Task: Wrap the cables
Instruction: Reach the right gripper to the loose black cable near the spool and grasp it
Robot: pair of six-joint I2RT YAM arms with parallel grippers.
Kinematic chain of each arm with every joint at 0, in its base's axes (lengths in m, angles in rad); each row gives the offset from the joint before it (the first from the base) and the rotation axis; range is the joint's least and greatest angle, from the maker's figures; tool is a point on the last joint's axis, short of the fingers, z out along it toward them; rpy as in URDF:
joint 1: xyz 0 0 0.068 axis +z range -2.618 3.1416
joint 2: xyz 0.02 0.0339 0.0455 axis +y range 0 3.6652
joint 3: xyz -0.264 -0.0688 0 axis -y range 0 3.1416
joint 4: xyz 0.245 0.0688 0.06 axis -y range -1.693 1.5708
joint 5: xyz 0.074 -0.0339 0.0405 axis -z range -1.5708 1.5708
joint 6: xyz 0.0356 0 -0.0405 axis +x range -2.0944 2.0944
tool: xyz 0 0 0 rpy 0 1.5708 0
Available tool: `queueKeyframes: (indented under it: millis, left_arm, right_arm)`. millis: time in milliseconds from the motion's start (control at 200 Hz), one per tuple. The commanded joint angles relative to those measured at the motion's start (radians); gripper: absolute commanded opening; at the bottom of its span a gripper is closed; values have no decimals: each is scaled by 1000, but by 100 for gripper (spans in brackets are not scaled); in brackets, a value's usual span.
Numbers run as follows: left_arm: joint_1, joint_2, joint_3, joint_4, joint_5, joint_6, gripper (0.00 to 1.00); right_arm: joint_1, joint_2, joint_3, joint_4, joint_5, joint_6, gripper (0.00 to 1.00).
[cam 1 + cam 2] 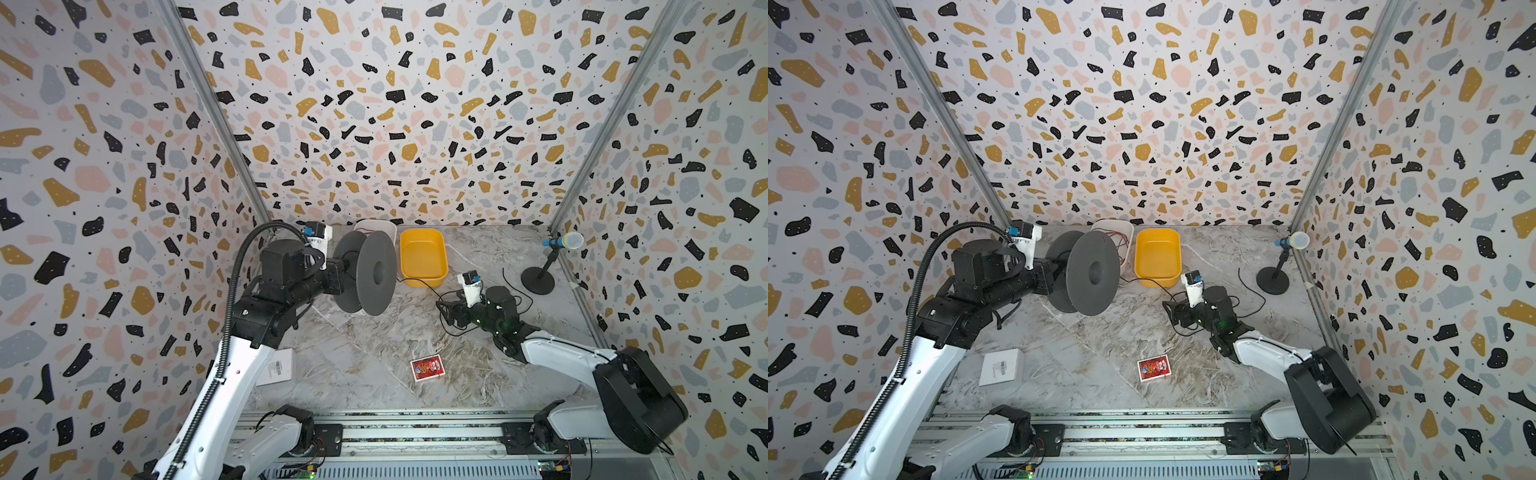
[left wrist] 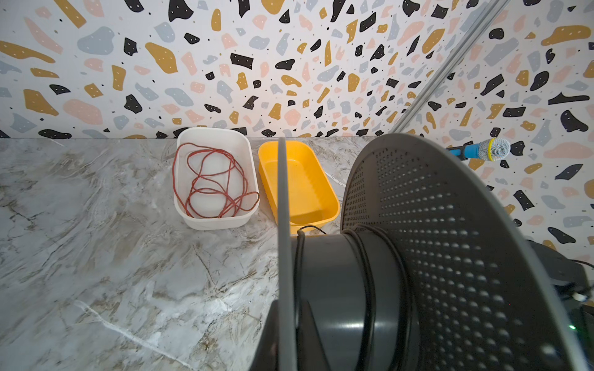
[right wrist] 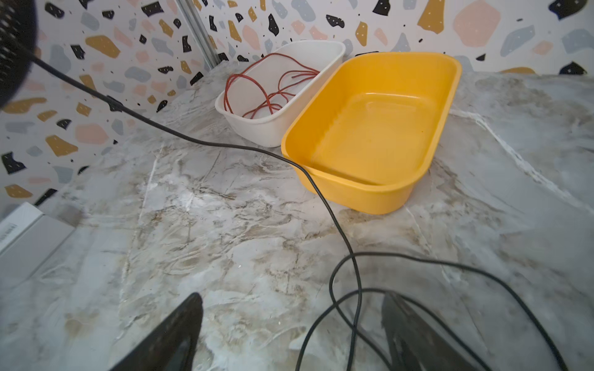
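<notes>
A veined marble tabletop (image 1: 374,345) is enclosed by three terrazzo-patterned walls (image 1: 395,104). Two tubs, a yellow tub (image 1: 423,257) and a white tub (image 2: 212,222), are set side by side against the back wall, with one red wire (image 2: 209,180) coiled in the white tub. One microphone (image 1: 567,240) is stood by the right wall. One card pack (image 1: 427,368) and one white box (image 1: 1000,366) are laid near the front, and bare marble is left mid-table. One spool (image 1: 376,272) is held aloft by the left gripper (image 1: 334,274), clamped by the thin rim of one flange. The cable (image 3: 324,199) is led from the spool's core past the yellow tub into loose loops between the wide-spread jaws of the right gripper (image 3: 289,303).

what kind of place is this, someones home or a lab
Probably a robot test cell: patterned walls box in a marble-look tabletop, robot arms stand on a metal rail, one holding a grey spool.
</notes>
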Motion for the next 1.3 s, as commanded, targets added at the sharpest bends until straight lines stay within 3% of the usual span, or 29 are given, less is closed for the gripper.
queueKeyframes:
  millis: [0, 265, 461, 896, 986, 1101, 1297]
  left_arm:
    - [4, -33, 8, 77, 33, -25, 0]
    - [4, -36, 18, 73, 61, -38, 0]
    - [3, -45, 19, 73, 67, -47, 0]
    - [3, -41, 42, 48, 74, -40, 0]
    - [4, -41, 47, 46, 76, -38, 0]
    - [4, -40, 55, 33, 65, -28, 0]
    - [3, -44, 59, 28, 59, -30, 0]
  right_arm:
    - [32, 67, 66, 123, 16, -122, 86]
    - [86, 203, 94, 364, -3, -267, 84]
    - [102, 300, 168, 409, -12, -341, 83]
    - [107, 491, 331, 470, -172, -328, 74]
    - [113, 512, 348, 468, -187, -316, 65]
    - [123, 533, 350, 491, -194, -280, 40]
    - [145, 547, 334, 522, -189, -250, 18]
